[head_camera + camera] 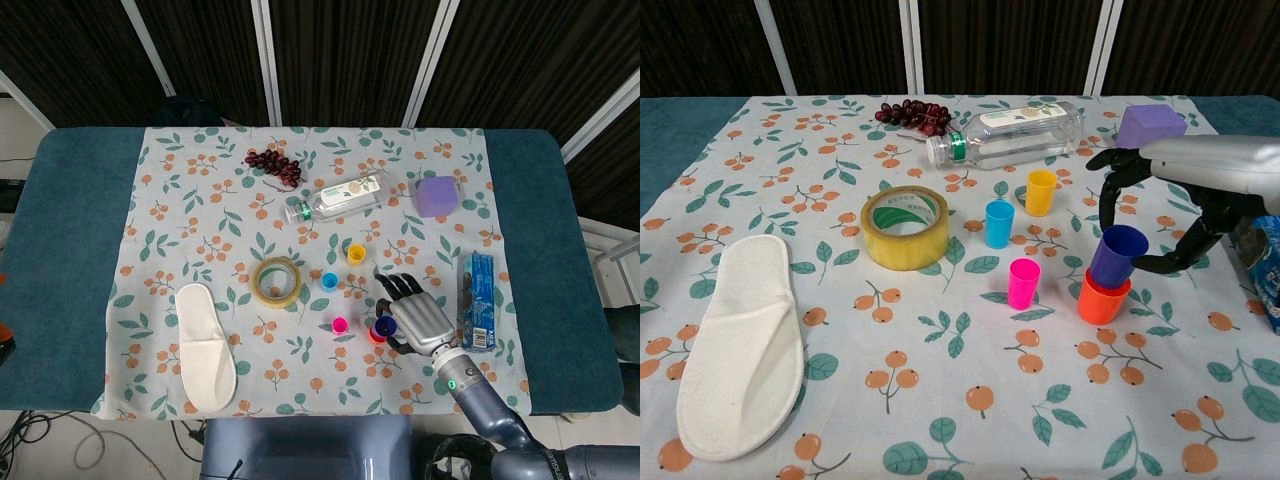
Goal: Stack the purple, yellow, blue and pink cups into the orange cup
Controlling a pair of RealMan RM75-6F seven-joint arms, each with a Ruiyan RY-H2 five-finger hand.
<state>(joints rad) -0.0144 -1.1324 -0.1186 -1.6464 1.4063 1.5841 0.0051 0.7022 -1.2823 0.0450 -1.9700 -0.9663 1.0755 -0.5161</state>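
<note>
The purple cup (1118, 255) (378, 327) sits nested in the orange cup (1102, 300) (375, 338), leaning slightly right. My right hand (1200, 175) (420, 315) holds it between fingers and thumb. The fingers (1107, 190) arch above the rim and the thumb reaches toward the cup's right wall; the cup is still gripped. To the left, each alone on the cloth, stand the pink cup (1023, 283) (340, 324), the blue cup (999, 224) (329, 281) and the yellow cup (1040, 192) (356, 253). My left hand is out of both views.
A yellow tape roll (904, 227) lies left of the cups and a white slipper (740, 345) at the near left. A clear bottle (1005, 133) and grapes (912, 113) lie behind. A purple block (1150, 125) and a blue box (477, 300) flank my right hand.
</note>
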